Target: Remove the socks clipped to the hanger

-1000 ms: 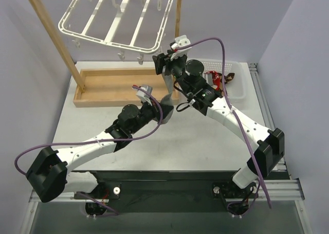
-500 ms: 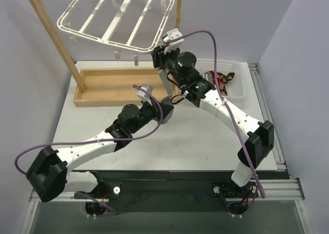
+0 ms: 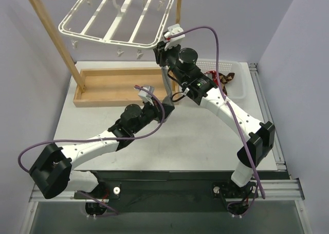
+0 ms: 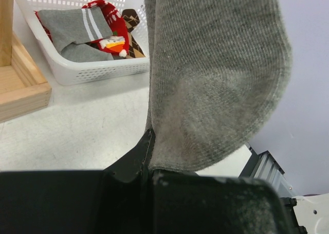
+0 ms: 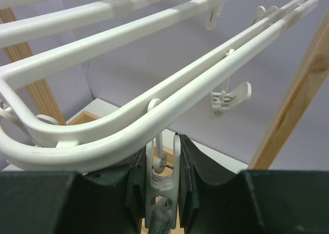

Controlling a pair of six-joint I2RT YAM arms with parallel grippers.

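White desk [image 3: 195,141], lilac walls [image 3: 288,18]. Left end effector [image 4: 150,162] clamped on grey sock [image 4: 216,79]; right end effector [image 5: 162,162] pinching hanger clip [image 5: 163,186].

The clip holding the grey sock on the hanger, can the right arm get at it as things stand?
Probably yes. The right gripper sits astride that clip just under the hanger rim, pressing both its sides, with nothing between. The left gripper holds the grey sock lower down, clear of it.
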